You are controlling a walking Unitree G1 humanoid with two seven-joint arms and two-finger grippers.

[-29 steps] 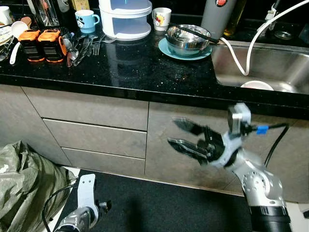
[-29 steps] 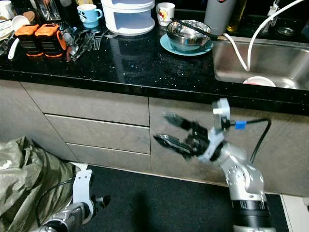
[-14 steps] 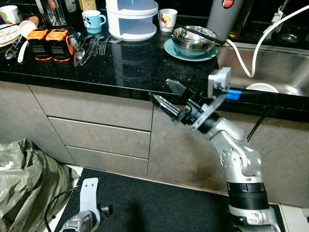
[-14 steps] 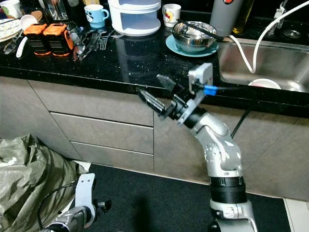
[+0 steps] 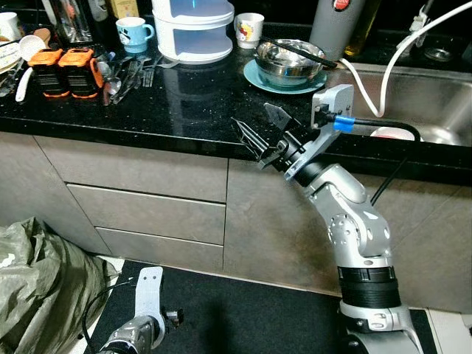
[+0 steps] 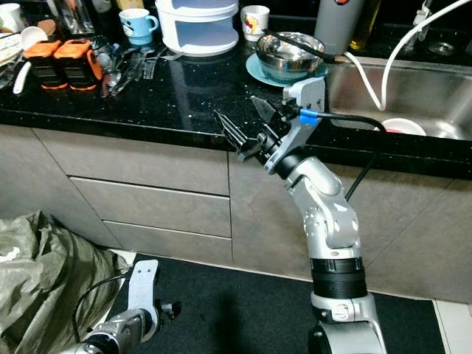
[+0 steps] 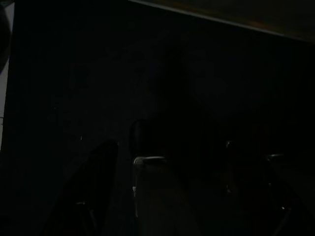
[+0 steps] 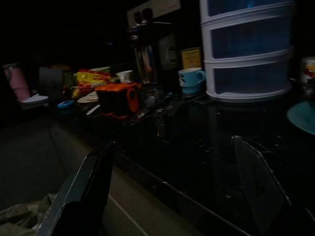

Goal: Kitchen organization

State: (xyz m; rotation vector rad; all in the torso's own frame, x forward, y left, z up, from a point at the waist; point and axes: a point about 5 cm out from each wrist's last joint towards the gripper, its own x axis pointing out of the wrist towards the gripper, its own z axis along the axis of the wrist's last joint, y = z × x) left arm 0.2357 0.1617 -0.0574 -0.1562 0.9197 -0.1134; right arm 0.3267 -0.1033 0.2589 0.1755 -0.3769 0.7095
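— Far left, low down?
— Left gripper [image 5: 158, 318], hanging idle near the floor beside a green bag [image 5: 37, 287]; fingers impossible to judge, wrist view too dark.

— On the counter [image 5: 199, 110], left to right?
— Two orange containers [image 5: 63, 68], then a heap of cutlery [image 5: 125, 74], blue mug [image 5: 131, 31], white tiered container [image 5: 193, 29], small printed cup [image 5: 247, 28], steel bowl [image 5: 289, 60] on a teal plate [image 5: 259, 77], sink [image 5: 413, 96] at far right.

— And the right gripper [image 5: 259, 133]?
— Raised to the counter's front edge, fingers spread apart, holding nothing.

— Likely target?
— Hard to say. Probably the cutlery: beyond the open fingers and off to the left, well apart, handles running roughly front to back. Right arm plainly the nearer one. Bowl and plate close behind the wrist, toward the sink.
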